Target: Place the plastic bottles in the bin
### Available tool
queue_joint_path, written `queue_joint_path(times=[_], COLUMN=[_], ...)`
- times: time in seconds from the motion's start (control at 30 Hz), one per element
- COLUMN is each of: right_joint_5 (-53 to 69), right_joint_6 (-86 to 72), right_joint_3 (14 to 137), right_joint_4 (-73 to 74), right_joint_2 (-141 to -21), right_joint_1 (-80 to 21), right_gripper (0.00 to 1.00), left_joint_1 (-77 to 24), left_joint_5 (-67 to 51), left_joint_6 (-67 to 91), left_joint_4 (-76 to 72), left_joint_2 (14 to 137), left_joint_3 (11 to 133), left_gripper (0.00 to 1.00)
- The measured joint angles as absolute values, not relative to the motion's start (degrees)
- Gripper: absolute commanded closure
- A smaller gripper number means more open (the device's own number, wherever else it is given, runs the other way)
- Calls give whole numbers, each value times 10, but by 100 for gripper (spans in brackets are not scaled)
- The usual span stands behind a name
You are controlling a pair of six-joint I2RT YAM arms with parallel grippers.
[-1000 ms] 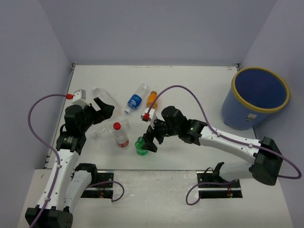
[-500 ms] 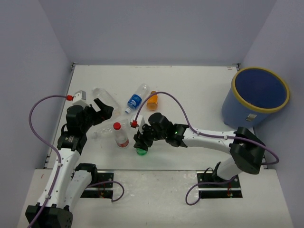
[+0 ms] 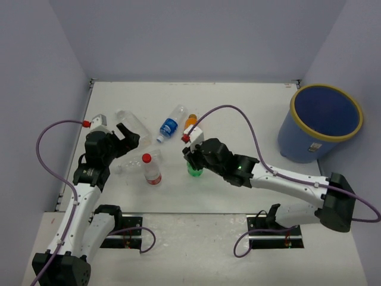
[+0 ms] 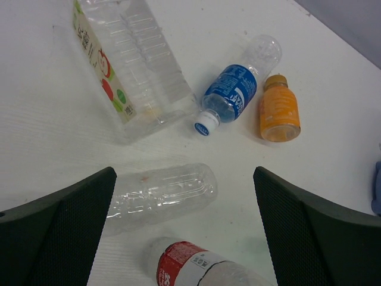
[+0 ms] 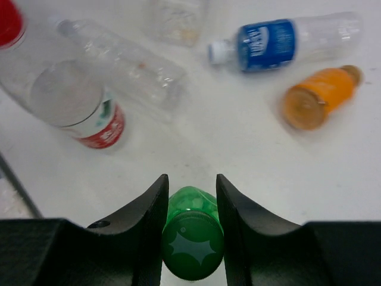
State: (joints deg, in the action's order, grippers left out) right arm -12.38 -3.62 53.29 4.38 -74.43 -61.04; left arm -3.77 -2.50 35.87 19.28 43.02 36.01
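While your right jaws are pinching the green plastic bottle, well apart from the round blue yellow-rimmed bin, swinging fast is risking slippage; left jaws are gaping wide

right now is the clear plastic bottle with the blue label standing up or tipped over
Tipped over: the clear blue-labelled plastic bottle lies lengthwise on the white table, its white cap on.
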Motion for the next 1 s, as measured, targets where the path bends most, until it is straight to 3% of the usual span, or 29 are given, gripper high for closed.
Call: queue_joint_path(times=[0.13,0.47,0.57,0.73,1.0], right_joint_5=[-247,-429,-441,-424,-392], right_joint_6=[-32,37,53,52,6], right_joint_3=[564,696,727,742,743], right_joint_4=[79,77,65,77,133], right_joint_2=[-657,-452,-457,-526,-640], right_joint_1=[-556,-224,-133,-24,67], right_gripper=[96,93,91,72,81], left_joint_1=[-38,-39,-57,-190,-369], left_joint_5=[-16,3,5,72,215], left_joint_6=[360,354,347,337,290], left_joint_4=[204,219,210,207,250], left_joint_2=[437,445,465,529,684], left_joint_3=[373,501,547,605,710], left_gripper=[0,0,0,0,0])
